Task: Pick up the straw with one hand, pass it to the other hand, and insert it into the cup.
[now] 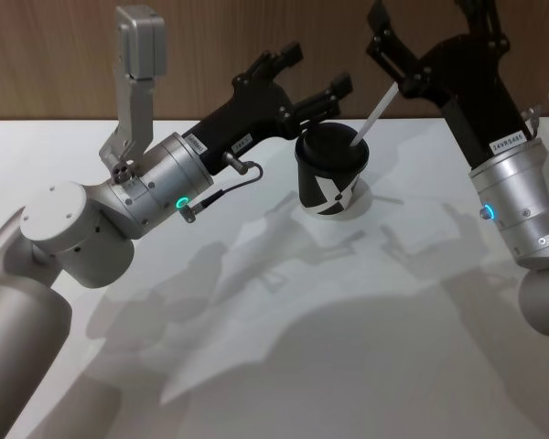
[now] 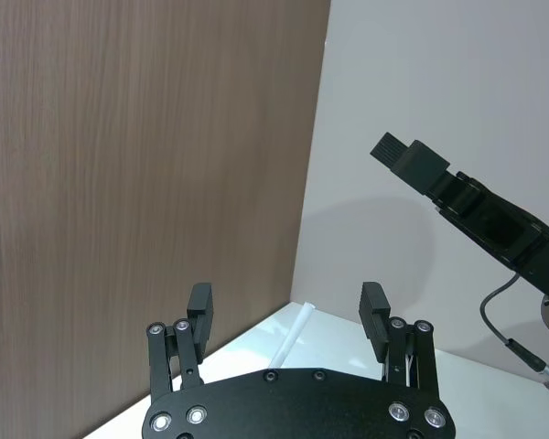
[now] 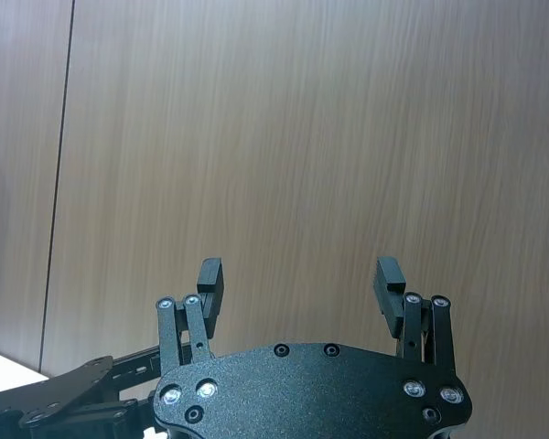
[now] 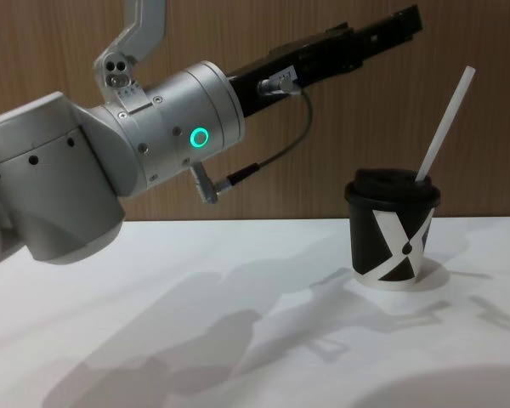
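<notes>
Silver-grey left arm housing, large and rounded, is seen closest in the chest view, ending in the black left gripper (image 1: 316, 73), which is raised above the table beside the cup, its fingers (image 2: 199, 306) spread apart with nothing between them.

White matt table (image 1: 284, 347): flat surface bearing the cup and crossed by arm shadows.

Brown wood-grain wall panel (image 4: 238, 153): set upright behind the table.

Black right gripper (image 1: 435, 18): held high, above and to the right of the cup; its fingers (image 3: 389, 279) are parted and empty, clear of the straw.

Small black paper cup (image 4: 391, 234): fitted with a black domed lid and marked with a bold white X-like pattern on its side. It is stood upright on the table toward the far edge, between the two grippers.

Long, thin, straight white straw (image 4: 444, 127): its lower end is passed through the cup's lid, and the rest is leaned up and to the right, well above the lid. No gripper is touching it.
</notes>
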Tool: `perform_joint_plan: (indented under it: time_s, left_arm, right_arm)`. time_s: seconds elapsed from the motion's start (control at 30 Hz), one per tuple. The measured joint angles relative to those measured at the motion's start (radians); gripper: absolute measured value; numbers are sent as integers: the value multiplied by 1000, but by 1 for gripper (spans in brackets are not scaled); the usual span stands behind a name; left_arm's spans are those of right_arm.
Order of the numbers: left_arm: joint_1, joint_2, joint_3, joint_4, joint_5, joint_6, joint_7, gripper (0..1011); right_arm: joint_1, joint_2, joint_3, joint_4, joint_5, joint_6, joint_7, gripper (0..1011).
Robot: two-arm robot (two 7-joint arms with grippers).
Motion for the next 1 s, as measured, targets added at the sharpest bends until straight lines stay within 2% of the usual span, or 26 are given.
perform_joint_plan:
  time_s: [0.53, 1.0]
  left_arm:
    - [0, 0, 0, 0, 0, 0, 0, 1003]
    - [0, 0, 0, 0, 0, 0, 0, 1003]
  right_arm:
    - [4, -2, -2, 3, 0, -2, 0, 1001]
    - [56, -24, -18, 39, 19, -21, 5, 1001]
